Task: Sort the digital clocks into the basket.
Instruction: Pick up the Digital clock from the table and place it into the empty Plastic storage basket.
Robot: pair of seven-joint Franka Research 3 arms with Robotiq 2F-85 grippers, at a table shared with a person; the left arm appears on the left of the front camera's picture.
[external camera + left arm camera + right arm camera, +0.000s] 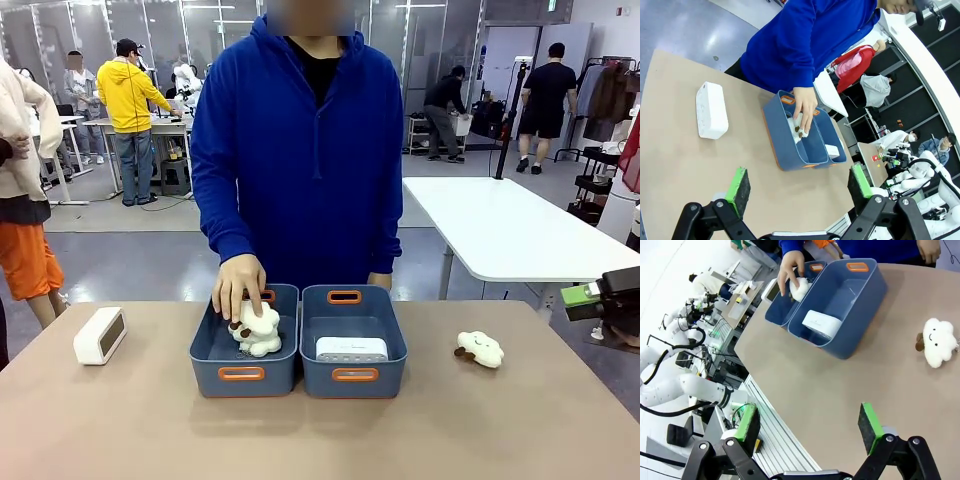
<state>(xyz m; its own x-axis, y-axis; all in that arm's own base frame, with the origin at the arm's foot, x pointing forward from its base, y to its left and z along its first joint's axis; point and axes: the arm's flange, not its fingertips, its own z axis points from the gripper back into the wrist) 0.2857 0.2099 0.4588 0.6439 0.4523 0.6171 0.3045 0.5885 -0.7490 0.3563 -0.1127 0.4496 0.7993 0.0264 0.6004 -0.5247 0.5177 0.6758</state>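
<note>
We are looking across the table (320,440) at two blue-grey bins standing side by side in the middle, touching along their long sides. One digital clock (351,349) is lying inside the right basket (385,380), towards its near end. The second digital clock (100,335) is standing on the tabletop well to the left, apart from the left basket (205,375). In that left basket a plush toy (258,330) is sitting, and the person's hand (238,285) is resting on top of it, reaching in from the far side. A second plush toy (480,348) is lying on the table to the right of the bins. We are keeping the left gripper (800,185) released, jaws spread wide and grasping nothing, above the near left part of the table. The right gripper (808,422) is likewise hanging released and empty, over the near right edge.
</note>
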